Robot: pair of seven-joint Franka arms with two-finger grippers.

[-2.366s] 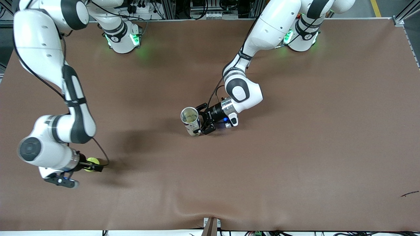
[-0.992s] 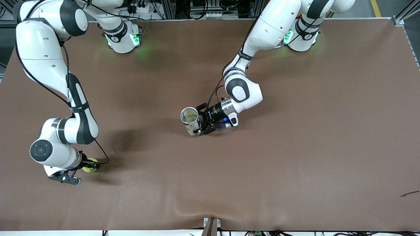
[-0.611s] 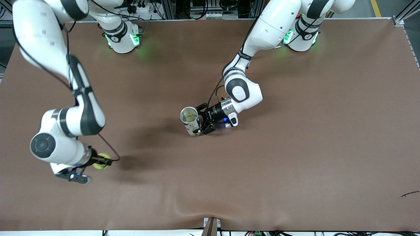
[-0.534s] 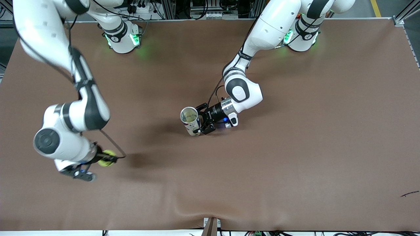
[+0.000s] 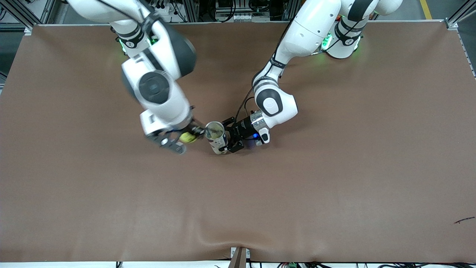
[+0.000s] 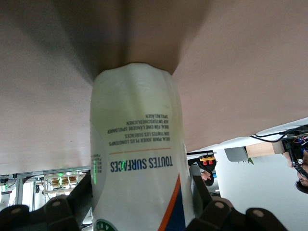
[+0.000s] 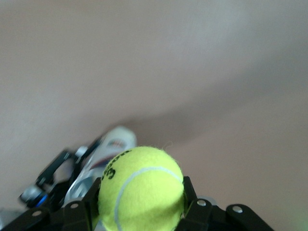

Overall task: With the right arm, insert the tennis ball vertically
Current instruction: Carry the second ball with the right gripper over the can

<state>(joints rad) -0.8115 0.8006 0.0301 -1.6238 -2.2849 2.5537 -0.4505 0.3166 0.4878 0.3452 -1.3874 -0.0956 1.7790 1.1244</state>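
Beside the can [image 5: 216, 136], right gripper [image 5: 186, 137] pinches the tennis ball [image 5: 187, 137].

Brown table [image 5: 334, 186]; perhaps a twig [image 5: 464, 220].

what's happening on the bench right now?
The left gripper is shut on the can, holding it upright with its mouth open near the middle of the table. The right gripper is shut on the tennis ball, in the air right beside the can's rim toward the right arm's end. The ball is not yet over the opening, so the insertion has not been made.
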